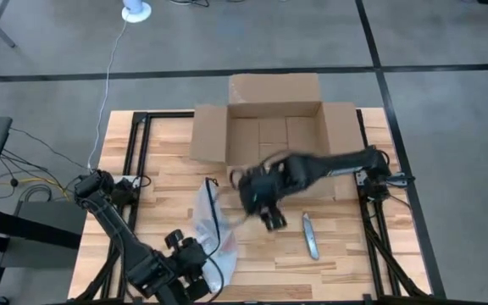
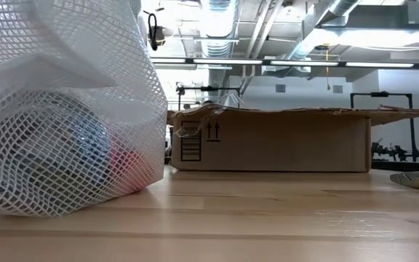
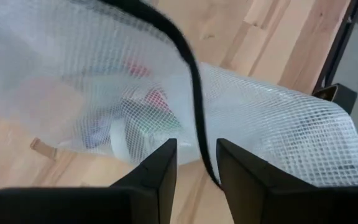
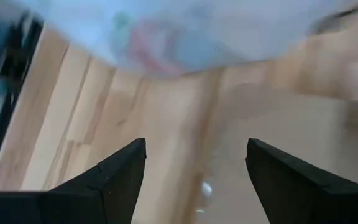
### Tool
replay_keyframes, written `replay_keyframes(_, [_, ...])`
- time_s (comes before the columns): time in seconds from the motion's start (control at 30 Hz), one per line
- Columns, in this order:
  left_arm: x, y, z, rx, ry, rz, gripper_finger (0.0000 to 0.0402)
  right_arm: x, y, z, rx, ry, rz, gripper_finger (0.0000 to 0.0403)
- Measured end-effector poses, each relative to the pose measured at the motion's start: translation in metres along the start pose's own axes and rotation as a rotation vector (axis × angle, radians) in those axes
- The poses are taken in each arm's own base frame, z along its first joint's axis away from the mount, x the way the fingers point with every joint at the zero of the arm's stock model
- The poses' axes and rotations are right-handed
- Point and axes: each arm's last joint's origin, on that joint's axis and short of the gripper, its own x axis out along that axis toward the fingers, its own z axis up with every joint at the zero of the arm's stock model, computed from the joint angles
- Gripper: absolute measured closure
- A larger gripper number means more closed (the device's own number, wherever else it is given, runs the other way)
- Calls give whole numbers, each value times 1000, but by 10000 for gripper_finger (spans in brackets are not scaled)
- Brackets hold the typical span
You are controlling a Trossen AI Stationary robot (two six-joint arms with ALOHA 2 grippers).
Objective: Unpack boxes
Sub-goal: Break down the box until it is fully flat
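**Open box at the far edge, both grippers near the mesh bag**

The brown corrugated cardboard box (image 1: 274,127) sits at the table's 12 o'clock edge, flaps spread wide and its interior bare in the high view. In the low view its long side (image 2: 268,142) shows two printed up-arrows and a ladder-like mark.

The right gripper (image 1: 268,216) hangs over the middle of the light wooden slat table (image 1: 354,254), at about 6 o'clock from the box and apart from its near wall. Its fingers (image 4: 114,180) are spread wide with nothing between them.

The white reinforced-mesh plastic bag (image 1: 213,233), with a dark zip strip (image 3: 188,74) and coloured contents inside, lies at 9 o'clock from the right gripper, well short of the box.

The left gripper (image 1: 189,275) is at the table's 6 o'clock edge, at the bag's near end. Its fingers (image 3: 157,177) stand a narrow gap apart, with the zip strip running down between them; whether they pinch it is unclear.

A grey utility knife (image 1: 311,235) lies at 3 o'clock from the right gripper.
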Motion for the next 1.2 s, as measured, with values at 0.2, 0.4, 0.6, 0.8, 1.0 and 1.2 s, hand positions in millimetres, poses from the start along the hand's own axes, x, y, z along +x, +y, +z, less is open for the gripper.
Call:
replay_keyframes(0.2, [-16, 0, -22, -66, -55, 8, 303, 71, 29, 6, -52, -174, -2, 143])
replay_keyframes(0.4, [-34, 2, -47, -80, -100, 2, 304, 102, 22, 15, 107, -413, -69, 143])
replay_keyframes(0.6, [-55, 8, -77, -52, -101, -11, 304, 150, -1, 21, 250, -428, -71, 143])
replay_keyframes(0.8, [-72, 18, -99, -55, -137, -9, 304, 184, -9, 43, 312, -486, -67, 143])
replay_keyframes(1.0, [-83, 23, -113, -8, -141, -22, 304, 202, -17, 86, 319, -647, -58, 143])
replay_keyframes(1.2, [-86, 24, -118, 14, -140, -30, 304, 216, -33, 110, 367, -852, -21, 143])
